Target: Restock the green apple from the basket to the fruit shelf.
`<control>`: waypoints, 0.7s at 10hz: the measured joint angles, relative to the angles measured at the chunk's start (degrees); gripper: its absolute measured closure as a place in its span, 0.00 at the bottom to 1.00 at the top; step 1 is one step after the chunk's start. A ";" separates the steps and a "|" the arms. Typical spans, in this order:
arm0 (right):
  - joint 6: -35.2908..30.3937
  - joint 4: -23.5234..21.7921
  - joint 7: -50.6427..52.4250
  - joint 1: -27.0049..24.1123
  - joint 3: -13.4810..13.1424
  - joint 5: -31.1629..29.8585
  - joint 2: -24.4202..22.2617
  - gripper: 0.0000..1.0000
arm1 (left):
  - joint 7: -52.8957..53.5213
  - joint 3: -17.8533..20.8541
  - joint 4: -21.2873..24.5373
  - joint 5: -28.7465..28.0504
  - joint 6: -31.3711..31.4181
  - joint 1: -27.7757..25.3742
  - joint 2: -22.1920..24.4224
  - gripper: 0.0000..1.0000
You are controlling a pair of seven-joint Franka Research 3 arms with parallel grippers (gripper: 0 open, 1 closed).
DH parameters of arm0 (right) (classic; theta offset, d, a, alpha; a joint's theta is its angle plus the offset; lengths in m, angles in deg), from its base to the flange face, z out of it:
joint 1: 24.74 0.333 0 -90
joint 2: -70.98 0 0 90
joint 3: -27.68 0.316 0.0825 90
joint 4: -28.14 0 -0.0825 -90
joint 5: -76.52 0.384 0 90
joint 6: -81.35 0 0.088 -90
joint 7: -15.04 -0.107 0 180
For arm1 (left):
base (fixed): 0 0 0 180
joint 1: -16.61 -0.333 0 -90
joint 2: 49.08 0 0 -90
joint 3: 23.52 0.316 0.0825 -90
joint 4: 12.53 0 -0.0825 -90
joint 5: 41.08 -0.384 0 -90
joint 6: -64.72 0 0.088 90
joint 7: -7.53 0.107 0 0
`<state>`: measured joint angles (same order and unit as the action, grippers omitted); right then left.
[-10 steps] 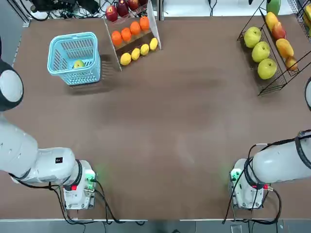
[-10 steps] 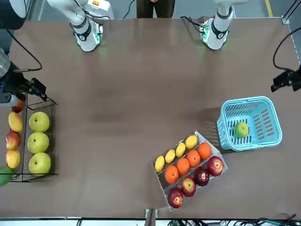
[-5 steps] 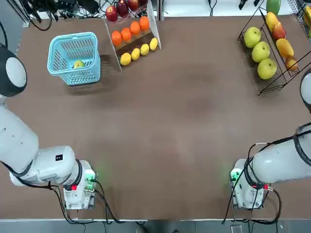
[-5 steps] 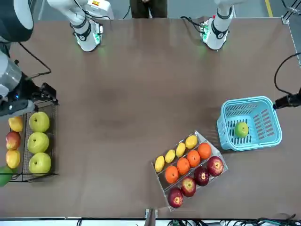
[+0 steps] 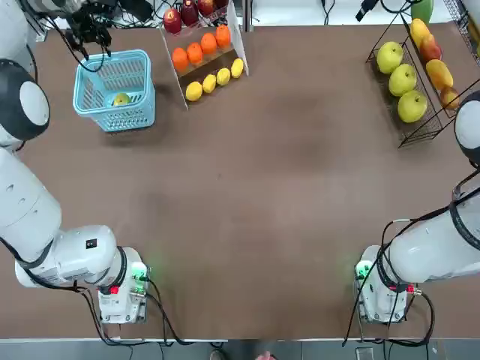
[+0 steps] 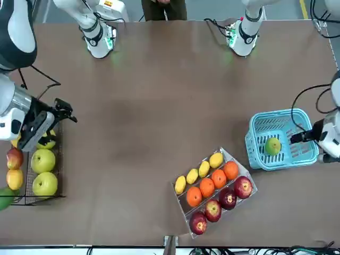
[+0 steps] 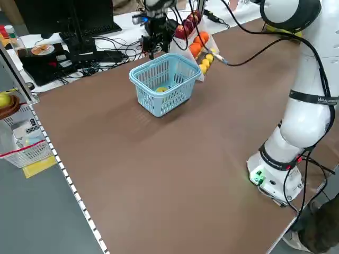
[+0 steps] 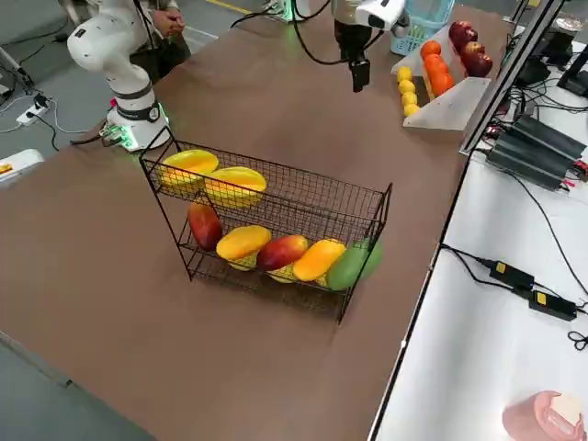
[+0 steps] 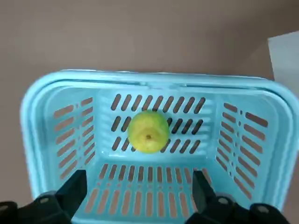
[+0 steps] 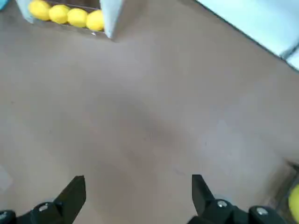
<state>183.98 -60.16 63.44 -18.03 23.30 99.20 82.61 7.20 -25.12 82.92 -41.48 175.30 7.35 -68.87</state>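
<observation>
left gripper spread over basket

the left wrist view bares what the right side view mostly hides: the green apple (image 9: 148, 131) lies in the basket (image 9: 149, 78), well below spread left gripper (image 9: 139, 191) fingers. right gripper (image 10: 139, 191), also spread, hangs near the fruit shelf (image 8: 276, 197), fully in view there.

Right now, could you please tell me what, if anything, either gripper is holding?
Nothing: the left gripper and right gripper both stand open and empty.
</observation>
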 joint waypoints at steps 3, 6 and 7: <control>2.44 -0.07 17.79 0.22 -0.20 10.51 3.58 0.00 | -0.44 0.03 6.90 0.85 5.51 -0.08 -0.40 0.03; 2.52 -2.38 36.06 -0.13 -1.63 24.42 6.34 0.00 | -0.70 0.11 11.39 0.94 9.36 -0.20 -0.29 0.04; 2.51 -3.83 41.99 -0.22 -2.05 30.44 6.70 0.00 | -0.71 0.14 13.12 0.94 11.66 -0.30 -0.28 0.04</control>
<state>186.49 -63.98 105.43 -18.25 21.25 129.64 89.32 6.49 -24.98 96.04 -40.54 186.96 7.05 -69.16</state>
